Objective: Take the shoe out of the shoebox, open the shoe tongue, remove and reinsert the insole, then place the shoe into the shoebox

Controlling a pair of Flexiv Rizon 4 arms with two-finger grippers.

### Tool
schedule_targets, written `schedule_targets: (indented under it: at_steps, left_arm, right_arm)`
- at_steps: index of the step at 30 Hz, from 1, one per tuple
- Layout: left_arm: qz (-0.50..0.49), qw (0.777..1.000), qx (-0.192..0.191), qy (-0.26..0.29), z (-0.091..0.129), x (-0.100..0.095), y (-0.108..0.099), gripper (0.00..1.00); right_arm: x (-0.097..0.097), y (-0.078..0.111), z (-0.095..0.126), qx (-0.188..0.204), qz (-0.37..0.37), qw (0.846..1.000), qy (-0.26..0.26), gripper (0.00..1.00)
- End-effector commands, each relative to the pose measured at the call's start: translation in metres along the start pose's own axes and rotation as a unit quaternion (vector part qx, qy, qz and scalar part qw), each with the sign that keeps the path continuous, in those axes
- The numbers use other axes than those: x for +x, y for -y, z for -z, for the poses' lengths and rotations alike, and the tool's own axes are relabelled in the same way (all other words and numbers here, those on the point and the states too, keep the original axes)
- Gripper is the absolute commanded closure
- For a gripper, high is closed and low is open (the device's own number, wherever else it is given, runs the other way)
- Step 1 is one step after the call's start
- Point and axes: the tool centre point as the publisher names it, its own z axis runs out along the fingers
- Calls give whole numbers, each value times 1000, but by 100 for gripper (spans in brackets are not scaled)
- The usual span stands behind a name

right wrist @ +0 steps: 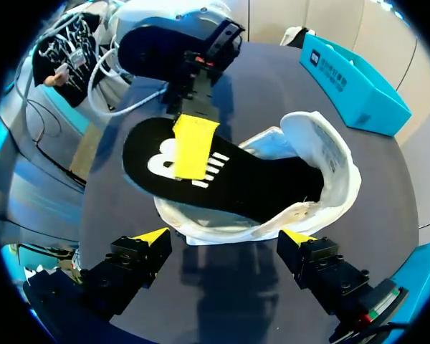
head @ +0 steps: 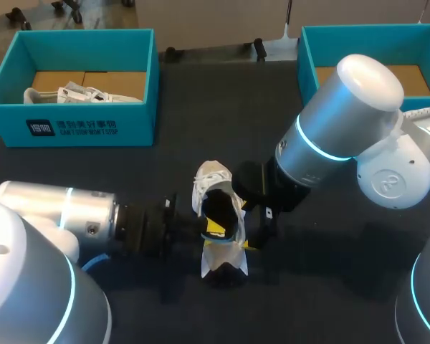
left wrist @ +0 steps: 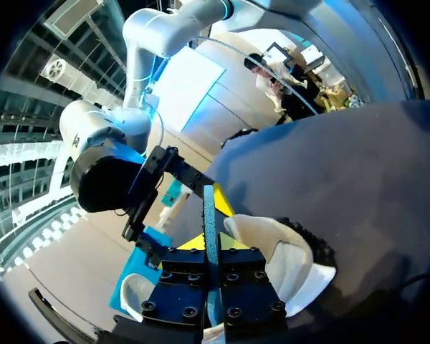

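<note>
Left arm (head: 72, 211) low and level, in from the worktop's (head: 201, 93) left edge. Left gripper (left wrist: 212, 244) pressed together on the insole (right wrist: 251, 183), one yellow finger (right wrist: 196, 147) flat on its top face.

Right arm (head: 344, 115) bent down from the right edge. Right gripper (right wrist: 223, 236) spread wide just beside the shoe (head: 213, 179), both yellow tips clear of it.

Shoe out on the middle of the worktop, nearer the near edge, well apart from both boxes. White upper, soft and creased, collar gaping open. Insole thin and flat, black on top with a white mark, teal along its edge; one end tucked inside the shoe, the other out over the rim toward the left gripper.

Two teal shoeboxes with brown floors at the far edge: left shoebox (head: 86, 125) with a second white shoe (head: 79, 93) inside, right shoebox (head: 308, 50) partly behind the right arm.
</note>
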Motion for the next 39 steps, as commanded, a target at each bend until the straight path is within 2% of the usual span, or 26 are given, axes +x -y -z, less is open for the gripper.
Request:
schedule_targets:
  at_steps: [1, 7, 12, 13, 14, 17, 26, 27, 29, 30, 32, 39]
  left_arm:
    - [-3, 1000, -8, 2, -15, -1, -26, 100]
    - [-9, 1000, -22, 0, -19, -1, -40, 100]
    - [-2, 1000, -20, 3, -15, -1, -28, 100]
    - [1, 1000, -19, 4, -13, -2, -25, 78]
    - [6, 1000, -14, 9, -11, -2, -22, 64]
    - [12, 1000, -11, 12, -5, -4, -12, 55]
    - [10, 1000, 3, 3, 5, -6, 16, 60]
    - [9, 1000, 3, 1, 5, -6, 17, 65]
    - [9, 1000, 5, -6, 3, -6, 16, 84]
    - [10, 1000, 4, -9, 1, -5, 15, 100]
    - [15, 1000, 0, -16, -3, -1, 12, 100]
    - [19, 999, -22, -24, -14, 3, -19, 100]
  right_arm:
    - [1, 0, -2, 0, -1, 1000, 1, 0]
    - [1, 0, -2, 0, -1, 1000, 1, 0]
    - [1, 0, -2, 0, -1, 1000, 1, 0]
    - [1, 0, -2, 0, -1, 1000, 1, 0]
    - [1, 0, -2, 0, -1, 1000, 1, 0]
    - [1, 0, -2, 0, -1, 1000, 1, 0]
    - [1, 0, -2, 0, -1, 1000, 1, 0]
    - [1, 0, -2, 0, -1, 1000, 1, 0]
    - [1, 0, -2, 0, -1, 1000, 1, 0]
    - [1, 0, -2, 0, -1, 1000, 1, 0]
    - [1, 0, -2, 0, -1, 1000, 1, 0]
    - [1, 0, -2, 0, -1, 1000, 1, 0]
